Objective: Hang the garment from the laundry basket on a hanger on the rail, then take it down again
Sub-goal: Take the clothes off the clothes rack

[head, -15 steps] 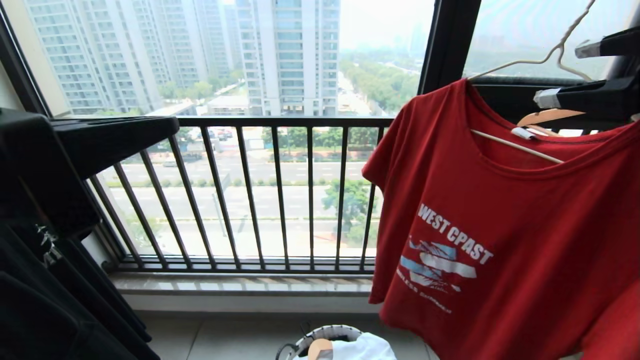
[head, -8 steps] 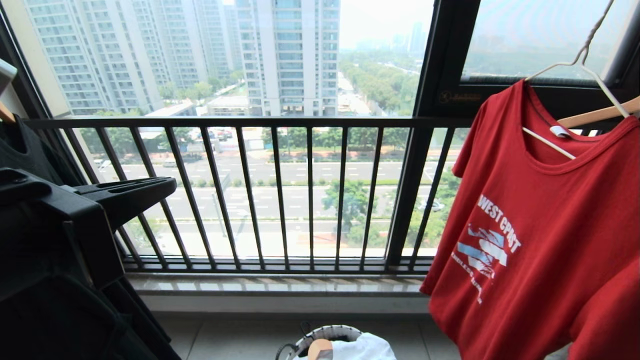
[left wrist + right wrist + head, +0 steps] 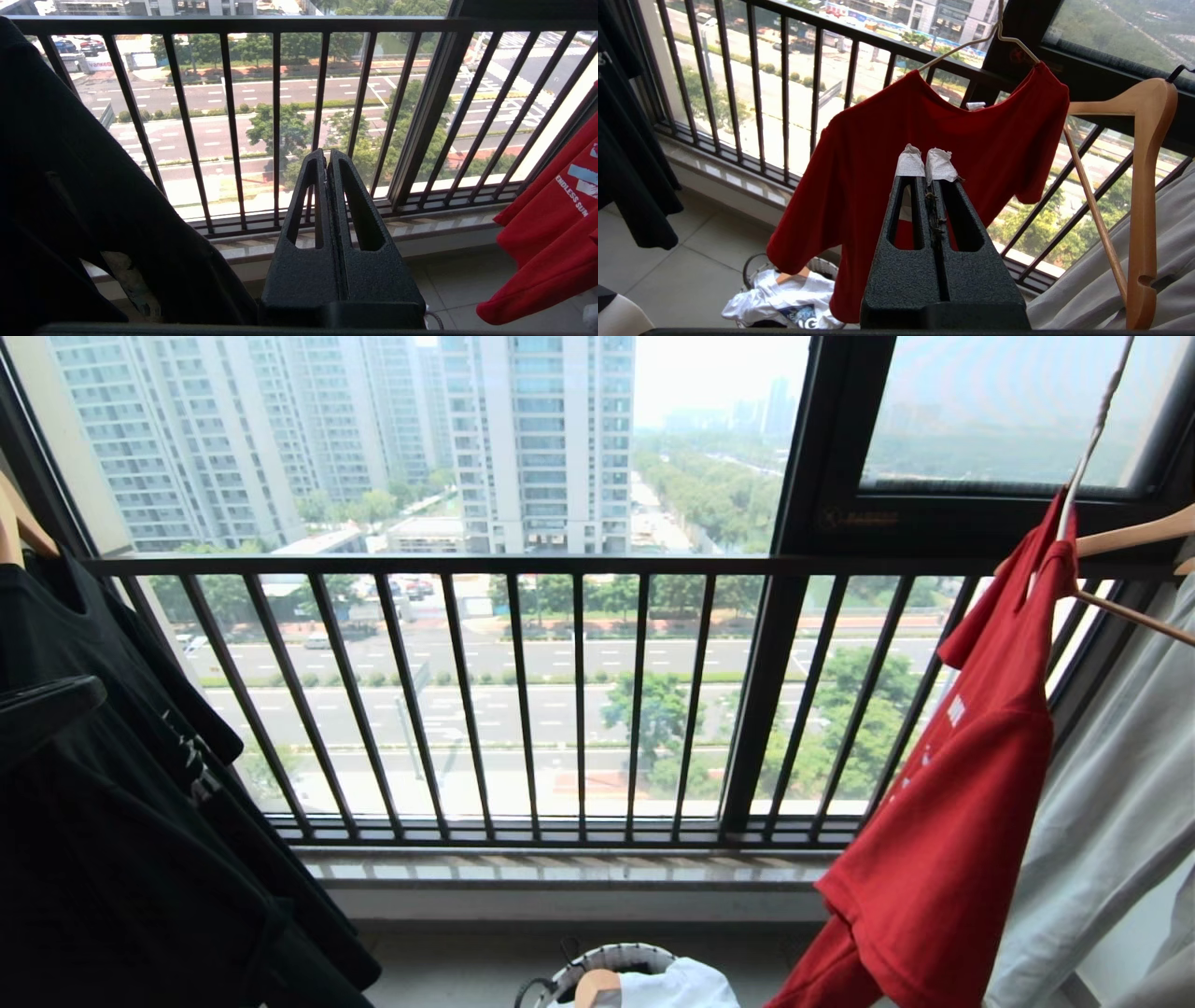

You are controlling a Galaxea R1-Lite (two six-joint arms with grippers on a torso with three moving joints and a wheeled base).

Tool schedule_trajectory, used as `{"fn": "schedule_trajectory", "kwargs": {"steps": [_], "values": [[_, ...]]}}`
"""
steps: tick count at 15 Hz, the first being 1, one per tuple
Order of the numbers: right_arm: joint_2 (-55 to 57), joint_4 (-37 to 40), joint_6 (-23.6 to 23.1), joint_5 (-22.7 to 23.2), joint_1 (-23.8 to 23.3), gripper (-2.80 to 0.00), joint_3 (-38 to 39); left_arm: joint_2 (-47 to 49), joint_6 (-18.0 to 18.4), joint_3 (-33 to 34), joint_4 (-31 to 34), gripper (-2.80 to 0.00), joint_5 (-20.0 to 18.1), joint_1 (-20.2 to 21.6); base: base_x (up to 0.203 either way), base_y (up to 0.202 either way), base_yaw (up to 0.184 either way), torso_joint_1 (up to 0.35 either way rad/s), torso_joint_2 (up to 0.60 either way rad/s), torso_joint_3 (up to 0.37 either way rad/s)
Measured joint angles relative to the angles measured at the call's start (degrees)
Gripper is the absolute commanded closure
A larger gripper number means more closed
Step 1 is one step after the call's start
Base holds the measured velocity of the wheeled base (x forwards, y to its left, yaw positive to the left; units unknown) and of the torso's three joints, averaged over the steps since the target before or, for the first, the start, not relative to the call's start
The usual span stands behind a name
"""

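The red garment [image 3: 971,784] hangs at the right on the thin white wire hanger [image 3: 1088,439], turned nearly edge-on to the head view. The hanger's hook runs up out of view, and the rail is out of view. In the right wrist view the garment [image 3: 878,140] hangs from the hanger [image 3: 971,44], beyond my right gripper [image 3: 929,156], which is shut with nothing between its taped tips. My left gripper [image 3: 325,154] is shut and empty, low at the left beside a black T-shirt, pointing at the window railing. The laundry basket [image 3: 607,957] stands on the floor below.
A black T-shirt [image 3: 112,803] hangs at the left. A pale grey cloth [image 3: 1111,803] and light wooden hangers [image 3: 1143,186] hang at the right, behind the garment. The black barred window railing [image 3: 579,709] lies ahead. White clothing [image 3: 784,303] fills the basket.
The garment has swung right and turned edge-on. My right gripper has left the head view and shut. My left gripper has pulled back to the left edge.
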Motion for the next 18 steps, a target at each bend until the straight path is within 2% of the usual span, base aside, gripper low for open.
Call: {"fn": "schedule_trajectory", "kwargs": {"steps": [2,4,7,11,14,16,18], "values": [[-5.7,0.1,7.1,0.0,0.0,0.0,2.7,-7.2,-0.5,2.1,0.5,0.0,0.0,7.7,0.0,0.0,0.0,0.0,0.0,0.0],[-11.5,1.6,11.3,-0.1,-0.4,0.0,5.7,-14.7,-0.9,4.1,2.5,0.0,1.3,14.6,0.0,0.0,0.0,0.0,0.0,0.0],[-19.0,7.0,16.0,-0.3,-3.7,0.0,8.9,-25.5,-0.7,8.2,8.6,0.0,2.4,20.9,0.0,0.0,0.0,0.0,0.0,0.0],[-23.7,11.8,21.9,-3.1,-6.2,0.0,11.5,-36.7,0.7,19.0,10.7,0.0,1.0,23.5,0.0,0.0,0.0,0.0,0.0,0.0],[-24.5,10.9,21.9,-2.0,-10.6,0.0,13.3,-41.5,1.1,25.8,10.4,0.0,-1.4,23.9,0.0,0.0,0.0,0.0,0.0,0.0],[-26.1,10.4,21.8,-1.1,-11.7,0.0,18.7,-42.8,1.2,28.7,10.2,0.0,-3.9,23.9,0.0,0.0,0.0,0.0,0.0,0.0],[-29.4,7.5,21.1,-0.8,-12.4,0.0,28.8,-43.4,2.4,31.8,10.0,0.0,-5.5,23.9,0.0,0.0,0.0,0.0,0.0,0.0]]}}
